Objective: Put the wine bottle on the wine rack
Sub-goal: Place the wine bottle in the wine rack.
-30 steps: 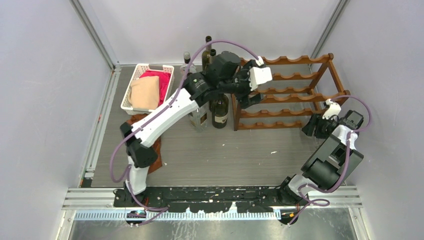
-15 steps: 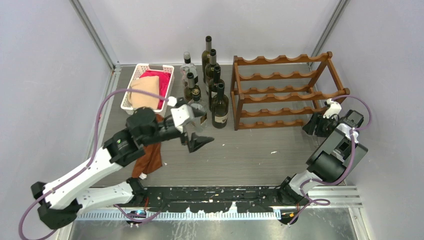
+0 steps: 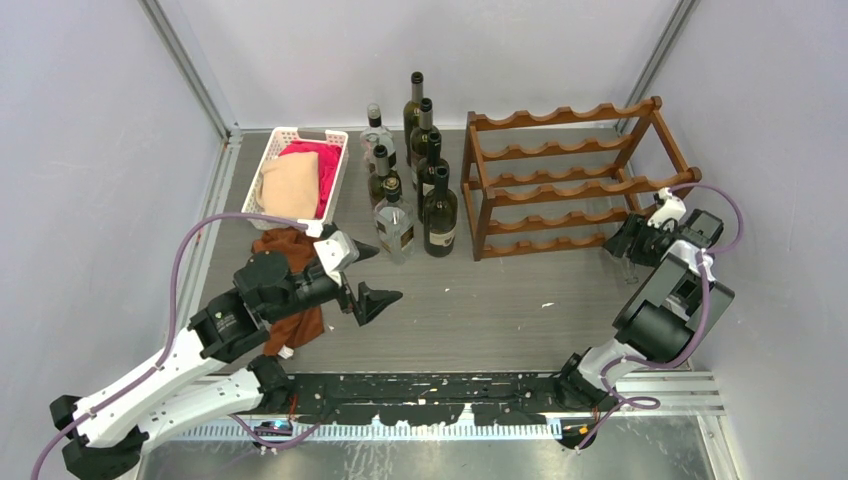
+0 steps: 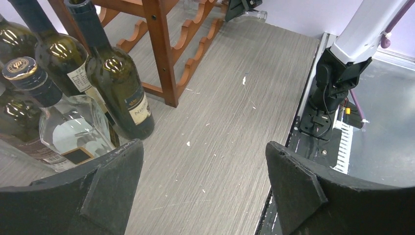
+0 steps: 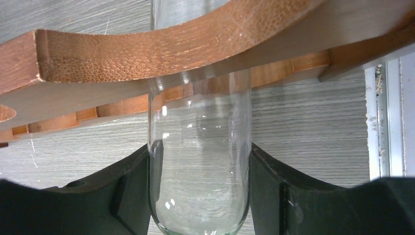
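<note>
**Right gripper holds a clear bottle at the rack's right end; left arm pulled back over open table**

The right gripper (image 3: pixel 640 245) (image 5: pixel 200 154) sits at centre right of the top view, against the lower right end of the wine rack (image 3: pixel 575 180) (image 5: pixel 147 54). Its fingers are clamped on either side of the wine bottle (image 5: pixel 200 191), a clear glass one. In the right wrist view a scalloped rail crosses in front of the glass. Whether the bottle rests on a rail cannot be told. This arm is hemmed in, with the right wall close on one side and the rack's end post on the other.

The left gripper (image 3: pixel 385 272) (image 4: pixel 204 147) hangs at centre left with its fingers spread wide and nothing between them. Bare table (image 3: pixel 480 300) stretches from it toward the lower right of the frame. The standing bottles (image 3: pixel 420 180) crowd the rack's left post, and the dark bottle (image 4: pixel 117 83) stands just beside it. The white basket (image 3: pixel 275 150) lies at upper left.

A second ago the left gripper was over the rack's left end. Half a second ago it was near the foot of the bottles, and now it lies lower and further left, apart from them. The right gripper has barely shifted.
</note>
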Robot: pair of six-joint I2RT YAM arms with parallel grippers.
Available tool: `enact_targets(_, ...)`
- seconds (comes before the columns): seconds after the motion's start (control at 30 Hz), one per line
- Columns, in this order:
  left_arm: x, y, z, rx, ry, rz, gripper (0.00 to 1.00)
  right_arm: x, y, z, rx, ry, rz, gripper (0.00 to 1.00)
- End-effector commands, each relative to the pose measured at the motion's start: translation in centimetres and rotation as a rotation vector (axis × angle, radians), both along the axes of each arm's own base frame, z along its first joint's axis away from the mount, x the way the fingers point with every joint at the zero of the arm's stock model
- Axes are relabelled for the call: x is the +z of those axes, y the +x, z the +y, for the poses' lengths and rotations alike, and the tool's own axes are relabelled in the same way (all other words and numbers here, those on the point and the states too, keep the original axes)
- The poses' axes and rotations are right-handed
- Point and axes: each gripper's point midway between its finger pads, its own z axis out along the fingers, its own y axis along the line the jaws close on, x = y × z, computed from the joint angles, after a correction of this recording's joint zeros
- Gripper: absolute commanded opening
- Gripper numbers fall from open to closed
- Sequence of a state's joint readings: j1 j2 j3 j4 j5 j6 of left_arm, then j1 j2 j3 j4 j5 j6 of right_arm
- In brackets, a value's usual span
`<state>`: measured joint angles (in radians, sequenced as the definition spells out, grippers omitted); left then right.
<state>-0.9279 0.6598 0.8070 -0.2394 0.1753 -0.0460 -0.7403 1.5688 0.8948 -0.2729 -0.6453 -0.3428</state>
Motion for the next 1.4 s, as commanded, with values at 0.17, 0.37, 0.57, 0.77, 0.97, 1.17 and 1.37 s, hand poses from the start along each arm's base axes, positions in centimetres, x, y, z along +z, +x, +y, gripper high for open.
enact_targets(0.17,1.1,0.0,-0.8,-0.017,-0.067,-0.003,0.92,3.5,3.6,-3.0,-0.171,-0.092,-0.118,0.50)
enact_targets(0.37,1.0,-0.1,-0.8,-0.020,-0.091,0.005,0.92,4.2,4.3,-3.7,-0.219,-0.088,-0.146,0.57)
enact_targets(0.57,1.0,-0.3,-0.6,-0.020,-0.095,0.010,0.92,4.6,4.6,-4.2,-0.242,-0.092,-0.142,0.65)
enact_targets(0.77,1.0,-0.4,-0.7,-0.025,-0.098,0.013,0.92,4.7,3.7,-4.3,-0.231,-0.129,-0.108,0.83)
enact_targets(0.97,1.1,-0.6,-0.7,-0.036,-0.102,0.014,0.91,5.3,2.7,-3.7,-0.204,-0.158,-0.093,0.86)
enact_targets(1.17,1.2,-0.9,-0.5,-0.037,-0.108,0.010,0.91,5.7,1.4,-2.8,-0.155,-0.179,-0.066,0.86)
enact_targets(1.37,1.5,-1.2,-0.1,-0.041,-0.112,0.008,0.91,7.6,-0.5,-3.3,-0.153,-0.230,-0.057,0.89)
